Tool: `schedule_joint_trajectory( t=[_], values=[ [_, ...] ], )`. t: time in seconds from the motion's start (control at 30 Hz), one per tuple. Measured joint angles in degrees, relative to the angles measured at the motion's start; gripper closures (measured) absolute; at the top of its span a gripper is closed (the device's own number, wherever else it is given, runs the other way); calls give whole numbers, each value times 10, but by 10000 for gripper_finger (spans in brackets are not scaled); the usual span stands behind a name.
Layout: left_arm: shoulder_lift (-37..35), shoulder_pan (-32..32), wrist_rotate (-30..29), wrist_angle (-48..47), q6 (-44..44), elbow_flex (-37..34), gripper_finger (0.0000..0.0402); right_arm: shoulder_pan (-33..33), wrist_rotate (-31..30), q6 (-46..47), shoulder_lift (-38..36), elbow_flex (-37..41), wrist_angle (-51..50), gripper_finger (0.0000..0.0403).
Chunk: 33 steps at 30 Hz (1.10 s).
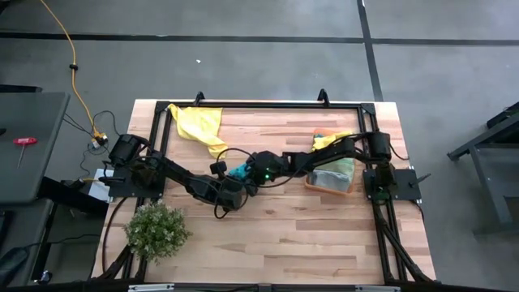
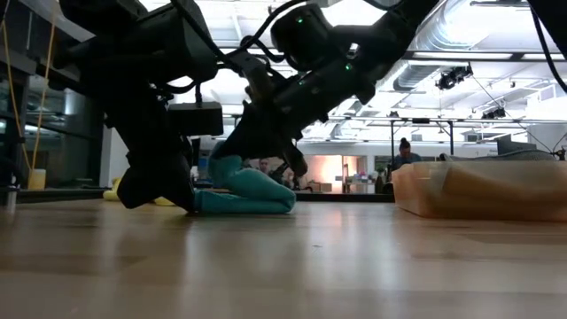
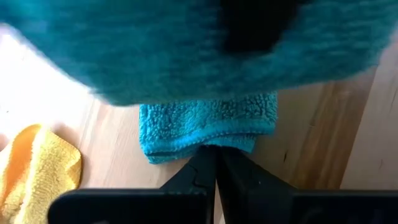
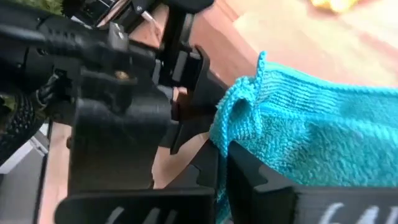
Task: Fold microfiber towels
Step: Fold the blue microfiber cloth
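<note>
Because the soft, limp teal-blue microfiber towel (image 1: 240, 172) sags wherever it is unsupported, its hemmed edges are the best hold: the left gripper (image 3: 216, 163) pinches the edge directly ahead, the right gripper (image 4: 222, 155) clamps another, mid-table.

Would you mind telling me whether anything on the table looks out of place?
The yellow towel lies crumpled at the table's far left corner, one end hanging over the black frame. Nothing looks spilled or damaged.
</note>
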<state>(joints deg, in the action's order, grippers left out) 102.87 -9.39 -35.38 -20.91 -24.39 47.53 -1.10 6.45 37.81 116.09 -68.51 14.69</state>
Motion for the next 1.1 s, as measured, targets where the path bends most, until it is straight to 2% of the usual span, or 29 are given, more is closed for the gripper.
schedule_joint_trajectory(
  t=[0.17,0.27,0.43,0.6,0.73,0.83,0.93,1.03,1.1],
  values=[
    [0,0,0,-2,0,0,402,0,-10,-12,0,0,9,402],
    [0,0,0,-2,0,0,402,0,-11,-14,0,0,9,388],
    [0,0,-1,-8,-8,1,401,0,-42,-36,0,0,13,319],
    [-4,0,-2,-15,-9,1,401,0,-48,-53,0,0,24,240],
    [-31,-4,11,-45,-7,-1,401,-4,-49,-76,-5,0,31,202],
    [-78,-18,11,-88,-25,0,401,-12,-67,-124,-28,0,2,194],
    [-125,-42,-1,-143,-58,-1,401,-19,-118,-179,-57,0,-58,193],
    [-177,-71,-42,-171,-85,-1,401,-20,-150,-217,-72,-1,-111,192],
    [-201,-88,-82,-150,-86,0,401,-15,-155,-234,-72,-1,-131,193]
  ],
)
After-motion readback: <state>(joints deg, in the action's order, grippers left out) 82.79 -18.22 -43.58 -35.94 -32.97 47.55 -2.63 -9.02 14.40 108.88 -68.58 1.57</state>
